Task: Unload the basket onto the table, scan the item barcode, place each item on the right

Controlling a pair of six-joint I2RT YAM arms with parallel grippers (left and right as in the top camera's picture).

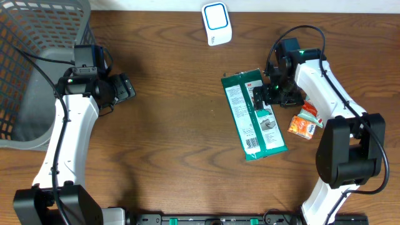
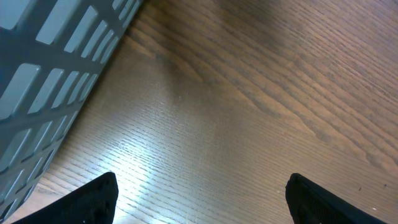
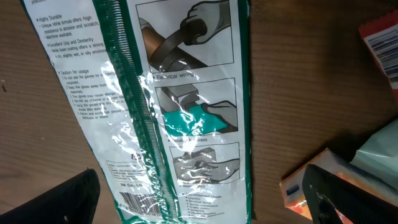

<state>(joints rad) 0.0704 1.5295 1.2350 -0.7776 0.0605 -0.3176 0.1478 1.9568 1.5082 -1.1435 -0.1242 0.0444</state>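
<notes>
Packet position is the deciding factor: the green glove packet (image 1: 254, 115) is lying flat on the desk (image 1: 175, 137) at centre right of the overhead frame, directly beneath the right gripper (image 1: 267, 95), which is hovering over the packet's upper right portion. The right fingers (image 3: 59, 199) are standing wide apart with nothing between them; in the right wrist view the packet (image 3: 161, 106) is filling the gap below them, printed back facing up.

The packet's long axis is running from the upper middle of the overhead frame down toward the lower right, slightly tilted off vertical. Its header end is pointing toward the top of the frame, roughly toward the white scanner (image 1: 216, 24) standing well apart near the top edge. The barcode (image 3: 138, 204) is sitting at the opposite, lower end of the packet, facing up.

The left gripper (image 1: 122, 87) is holding at the left of the overhead frame, just beside the grey basket (image 1: 37, 56), well apart from the packet. Its fingers (image 2: 87, 199) are apart and empty over bare wood. The right arm is plainly the nearer of the two.

A small orange pack (image 1: 305, 123) is lying just to the right of the packet, near the right gripper, and could be caught in a careless grasp.

Judgement: the packet is lying released and unscanned, with its barcode end turned away from the scanner. The next grasp would need the right fingers closing across the packet's short width.
</notes>
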